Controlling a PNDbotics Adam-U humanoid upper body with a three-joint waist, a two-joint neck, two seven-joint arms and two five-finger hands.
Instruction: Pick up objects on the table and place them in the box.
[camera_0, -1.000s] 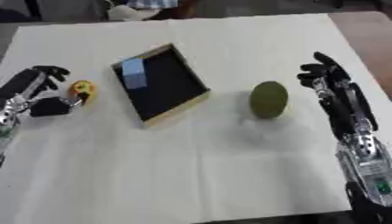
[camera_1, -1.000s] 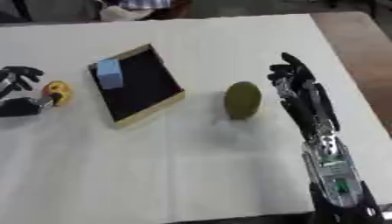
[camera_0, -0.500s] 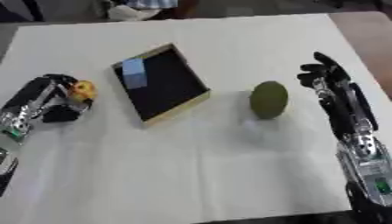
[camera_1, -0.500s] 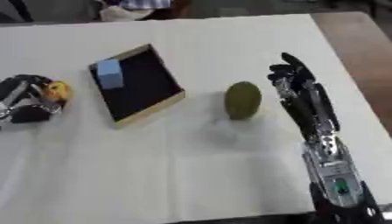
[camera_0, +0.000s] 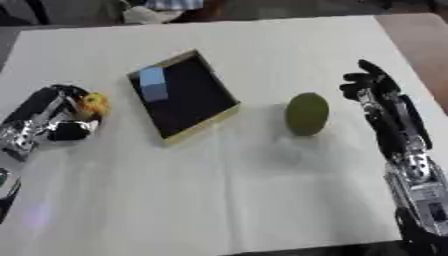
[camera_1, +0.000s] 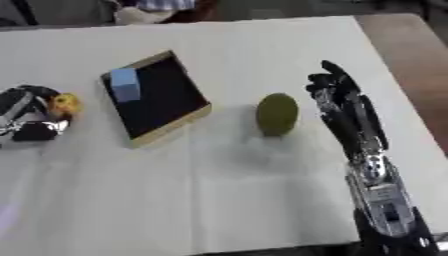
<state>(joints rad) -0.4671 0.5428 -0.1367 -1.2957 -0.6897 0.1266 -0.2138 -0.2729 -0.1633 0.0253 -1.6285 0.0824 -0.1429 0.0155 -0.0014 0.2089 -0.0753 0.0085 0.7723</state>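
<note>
Since a second ago the left hand (camera_0: 54, 120) has closed over the small yellow object (camera_0: 94, 104) near the table's left edge, its fingers now curled round it just left of the box (camera_0: 208, 119). That shallow dark box with pale wooden walls lies askew and holds a light blue block (camera_0: 152, 84) in its far corner. Right of it, with bare white table (camera_0: 262, 200) between, lies the olive-green fruit (camera_0: 307, 113), and beyond it the right hand (camera_0: 378, 95) stays still with fingers loosely bent, holding nothing, near the right edge.
</note>
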